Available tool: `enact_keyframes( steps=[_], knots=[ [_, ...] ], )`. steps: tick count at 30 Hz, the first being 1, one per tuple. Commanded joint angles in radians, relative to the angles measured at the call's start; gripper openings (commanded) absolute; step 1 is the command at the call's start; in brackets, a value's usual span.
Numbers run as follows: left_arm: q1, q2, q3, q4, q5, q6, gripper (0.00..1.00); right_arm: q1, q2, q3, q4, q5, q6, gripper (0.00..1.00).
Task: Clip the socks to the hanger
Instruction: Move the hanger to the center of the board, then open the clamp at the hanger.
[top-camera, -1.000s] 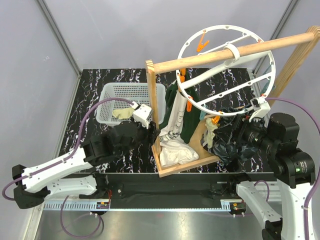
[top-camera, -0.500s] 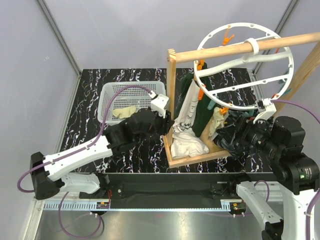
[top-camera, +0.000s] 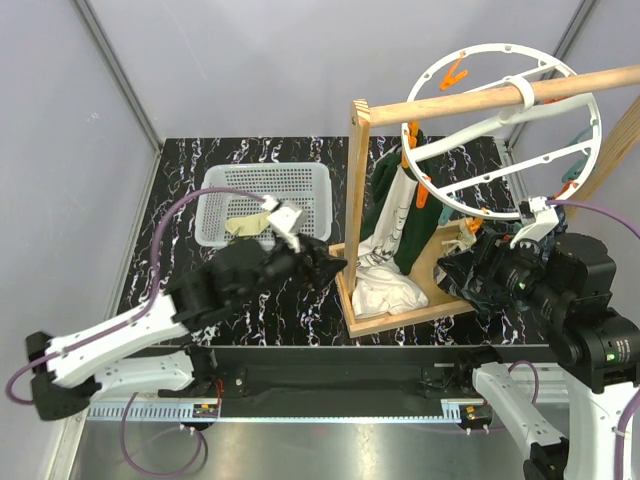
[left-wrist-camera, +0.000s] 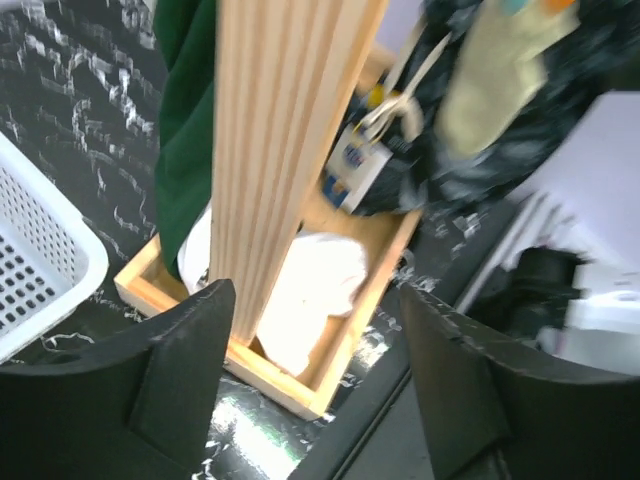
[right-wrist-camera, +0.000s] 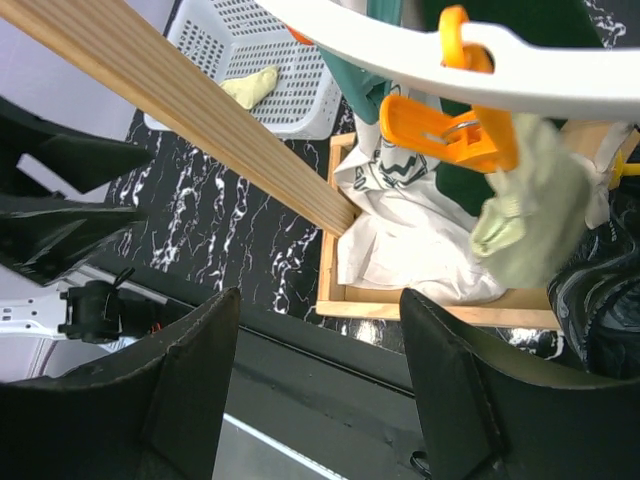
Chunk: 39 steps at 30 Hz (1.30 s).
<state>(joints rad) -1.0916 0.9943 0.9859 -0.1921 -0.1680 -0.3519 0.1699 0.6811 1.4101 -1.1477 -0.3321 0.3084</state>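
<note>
One sock (right-wrist-camera: 530, 225) hangs at an orange peg (right-wrist-camera: 445, 125) under the hanger (right-wrist-camera: 560, 85). That's clear only in the R wrist view; top view barely shows it. 2nd sock (top-camera: 247, 224) lies in the white basket (top-camera: 265, 168), far left. Hanger ring sits on the wooden rod (top-camera: 480, 100), right side. L wrist view is mostly the wood post (left-wrist-camera: 275, 150), w/ white cloth (left-wrist-camera: 310, 290) in the tray behind. My L pincer (left-wrist-camera: 320, 390) & R pincer (right-wrist-camera: 320, 390): both spread wide, nothing held.

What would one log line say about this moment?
left gripper open, empty; right gripper open, empty; one sock pegged on hanger; other sock in basket
</note>
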Motion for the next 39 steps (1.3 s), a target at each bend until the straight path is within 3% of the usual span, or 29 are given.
enact_keyframes(
  steps=[1, 4, 7, 11, 13, 16, 19, 25, 31, 39],
  knots=[
    [-0.001, -0.141, -0.071, 0.129, 0.051, -0.027, 0.73, 0.005, 0.028, 0.058, 0.052, -0.041, -0.026, 0.72],
    [-0.001, -0.236, -0.139, 0.189, 0.117, -0.022, 0.73, 0.005, 0.040, 0.061, 0.078, -0.033, -0.020, 0.71],
    [-0.001, -0.295, -0.214, 0.346, 0.226, -0.018, 0.71, 0.005, 0.046, 0.047, 0.115, -0.004, -0.006, 0.71],
    [-0.004, -0.284, -0.236, 0.499, 0.381, -0.033, 0.66, 0.005, 0.051, 0.023, 0.180, 0.030, 0.027, 0.70],
    [-0.033, -0.238, -0.201, 0.539, 0.387, -0.001, 0.62, 0.005, 0.043, 0.015, 0.193, 0.063, 0.052, 0.70],
    [-0.134, -0.151, -0.132, 0.493, 0.254, 0.127, 0.60, 0.005, 0.029, 0.023, 0.206, 0.119, 0.077, 0.69],
    [-0.304, -0.048, -0.044, 0.523, -0.026, 0.316, 0.60, 0.005, 0.011, 0.050, 0.181, 0.185, 0.095, 0.65],
    [-0.416, 0.188, 0.072, 0.698, -0.432, 0.612, 0.62, 0.005, 0.001, 0.053, 0.152, 0.242, 0.089, 0.50],
    [-0.409, 0.407, 0.198, 0.787, -0.459, 0.745, 0.48, 0.005, -0.011, 0.050, 0.151, 0.297, 0.097, 0.47],
    [-0.318, 0.563, 0.341, 0.777, -0.424, 0.763, 0.51, 0.005, -0.012, 0.102, 0.105, 0.288, 0.046, 0.47]
  ],
)
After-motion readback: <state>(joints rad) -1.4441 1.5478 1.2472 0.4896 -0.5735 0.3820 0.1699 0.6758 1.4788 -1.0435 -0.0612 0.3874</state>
